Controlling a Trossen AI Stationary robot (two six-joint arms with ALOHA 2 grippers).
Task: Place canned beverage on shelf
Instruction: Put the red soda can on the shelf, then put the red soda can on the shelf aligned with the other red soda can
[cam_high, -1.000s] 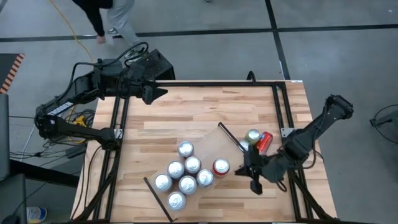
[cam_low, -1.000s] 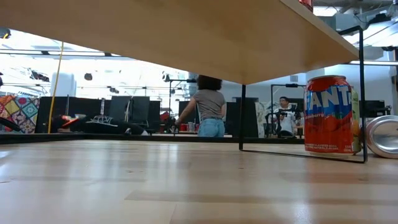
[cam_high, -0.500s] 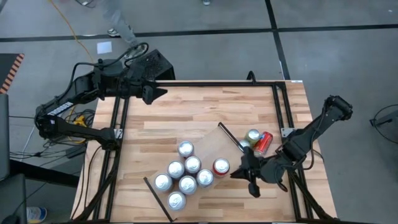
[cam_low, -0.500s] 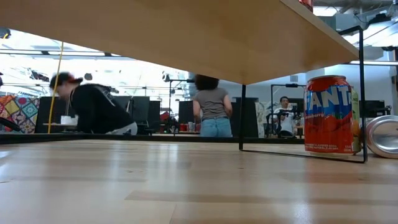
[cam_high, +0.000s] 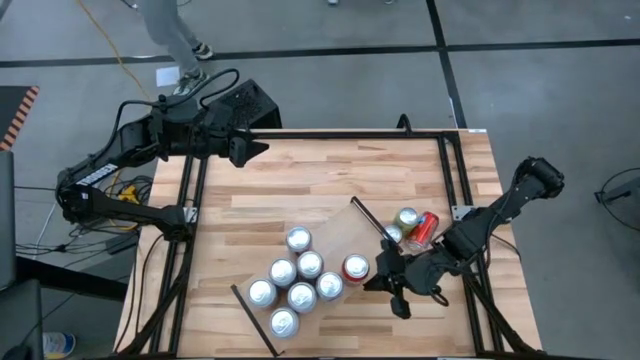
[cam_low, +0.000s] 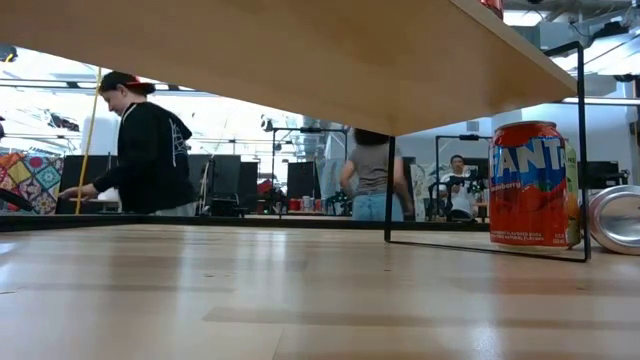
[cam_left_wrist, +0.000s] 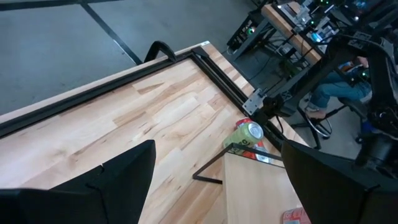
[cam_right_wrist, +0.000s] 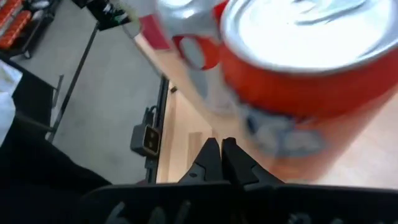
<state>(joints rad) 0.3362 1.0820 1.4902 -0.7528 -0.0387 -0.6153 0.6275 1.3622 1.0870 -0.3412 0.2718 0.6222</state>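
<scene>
The shelf (cam_high: 338, 236) is a pale board lying slantwise at the table's near middle, seen from below in the low view (cam_low: 300, 60). Several silver-topped cans (cam_high: 295, 280) stand on it. A red-orange can (cam_high: 356, 267) stands at its right end and fills the right wrist view (cam_right_wrist: 298, 81). My right gripper (cam_high: 370, 283) is shut, its tips (cam_right_wrist: 221, 152) right beside this can's lower wall. My left gripper (cam_high: 262, 148) waits open above the table's far left edge (cam_left_wrist: 217, 186). My right gripper's shut fingertips (cam_right_wrist: 211, 155) point slanting down from the table's right side at the lower wall (cam_right_wrist: 273, 146) of the red-orange can. I cannot tell whether they touch it. The can stands upright on the shelf.
Right of the shelf, on the butcher-block tabletop (cam_high: 320, 180), an upright can (cam_high: 406, 218) and a red can lying on its side (cam_high: 427, 228) sit close together. The low view shows an orange Fanta can (cam_low: 530, 185) and a lying can (cam_low: 615, 220). People move in the room behind.
My right gripper has moved toward the table's left, closer to the red-orange can at the shelf's right end, rolling a little and staying shut. The can has kept its place. A person has walked into the room behind.
</scene>
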